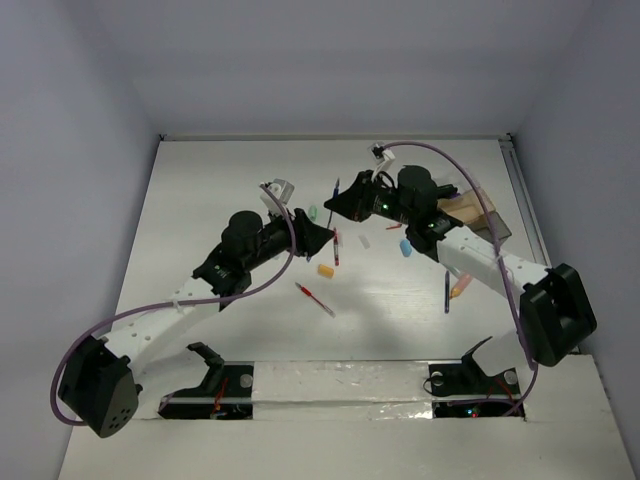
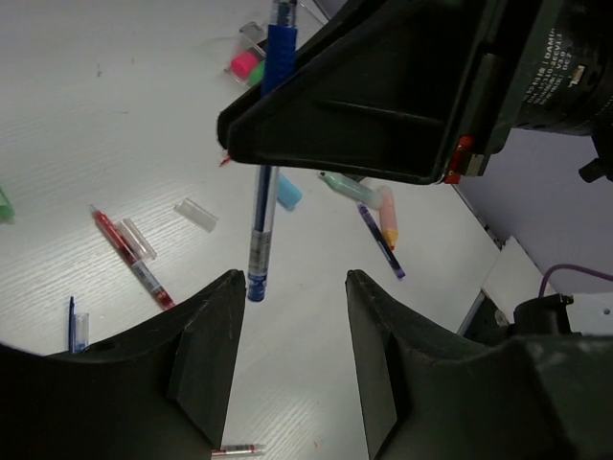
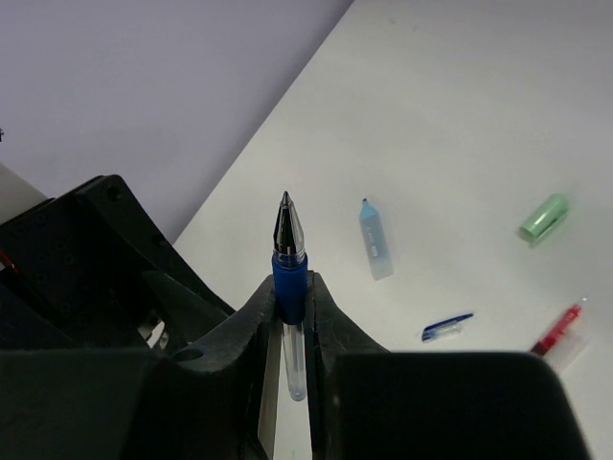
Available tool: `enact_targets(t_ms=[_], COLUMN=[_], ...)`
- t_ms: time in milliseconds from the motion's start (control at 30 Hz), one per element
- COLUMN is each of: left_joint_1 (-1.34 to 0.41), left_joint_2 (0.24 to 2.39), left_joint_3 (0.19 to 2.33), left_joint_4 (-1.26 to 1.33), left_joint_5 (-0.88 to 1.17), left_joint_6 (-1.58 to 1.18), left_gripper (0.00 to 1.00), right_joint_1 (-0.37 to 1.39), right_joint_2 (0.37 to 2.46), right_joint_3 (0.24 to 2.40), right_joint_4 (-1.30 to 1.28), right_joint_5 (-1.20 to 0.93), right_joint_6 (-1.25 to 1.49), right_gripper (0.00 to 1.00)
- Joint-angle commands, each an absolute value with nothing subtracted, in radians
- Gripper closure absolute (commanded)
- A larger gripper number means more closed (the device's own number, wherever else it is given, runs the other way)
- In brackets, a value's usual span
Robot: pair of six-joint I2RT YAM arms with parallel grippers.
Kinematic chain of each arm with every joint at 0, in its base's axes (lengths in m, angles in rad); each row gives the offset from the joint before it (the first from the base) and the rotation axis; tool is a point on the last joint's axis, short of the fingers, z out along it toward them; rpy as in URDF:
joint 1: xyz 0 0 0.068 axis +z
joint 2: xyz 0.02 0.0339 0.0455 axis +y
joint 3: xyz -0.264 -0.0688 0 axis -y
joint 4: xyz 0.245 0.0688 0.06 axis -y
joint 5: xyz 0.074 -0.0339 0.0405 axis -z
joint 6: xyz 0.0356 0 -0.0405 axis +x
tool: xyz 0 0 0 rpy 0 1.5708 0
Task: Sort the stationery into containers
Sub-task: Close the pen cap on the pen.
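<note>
- My right claw [image 3: 290, 289] is pinched tight on the blue pen [image 3: 289, 261]. It grips the dark blue sleeve, with the tip poking up past the fingers and the clear barrel running down behind them.
- In the overhead view the pen hangs in the air above the middle of the tabletop [image 1: 220, 190]. It is well apart from the container [image 1: 495, 226], which sits behind my right arm near the right edge.
- My left claw [image 2: 292, 287] stands partly open with nothing in it. The pen's lower end sits just beside the finger on the left of that wrist view, and I cannot tell whether they touch.
- I read this as a 2-arm regrip or handover, though carrying the pen straight over would also fit.
- To do it well, I'd centre the barrel between the left fingers before closing. I'd let go with the right only once the left has a firm hold.
- The pen is thin and looks slick, so a skewed pinch could make it pivot or drop.
- I'd set it lengthwise into the container. A red pen [image 1: 315, 298] and an orange eraser [image 1: 325, 270] lie loose on the tabletop.
</note>
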State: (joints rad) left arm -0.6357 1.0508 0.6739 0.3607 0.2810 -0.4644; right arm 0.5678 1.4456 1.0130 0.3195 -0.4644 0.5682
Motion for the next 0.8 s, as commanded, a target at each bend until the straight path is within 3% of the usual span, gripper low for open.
enact_targets(t_ms=[0,767], left_joint_1=[-0.640,-0.640], left_joint_2=[1.052,1.071], left_joint_3=[0.686,0.692], left_joint_4=[0.430,0.411], left_joint_5=[0.357,0.244], left_joint_6=[-0.439,-0.405], left_gripper=[0.57,0.64], right_joint_1=[0.592,0.624], right_joint_2=[1.463,1.506], right_joint_3=[1.084,1.100], right_joint_4=[0.417,0.499], right_joint_5=[-0.503,-0.670], right_joint_6=[0.598,0.683], right_gripper=[1.00,1.00])
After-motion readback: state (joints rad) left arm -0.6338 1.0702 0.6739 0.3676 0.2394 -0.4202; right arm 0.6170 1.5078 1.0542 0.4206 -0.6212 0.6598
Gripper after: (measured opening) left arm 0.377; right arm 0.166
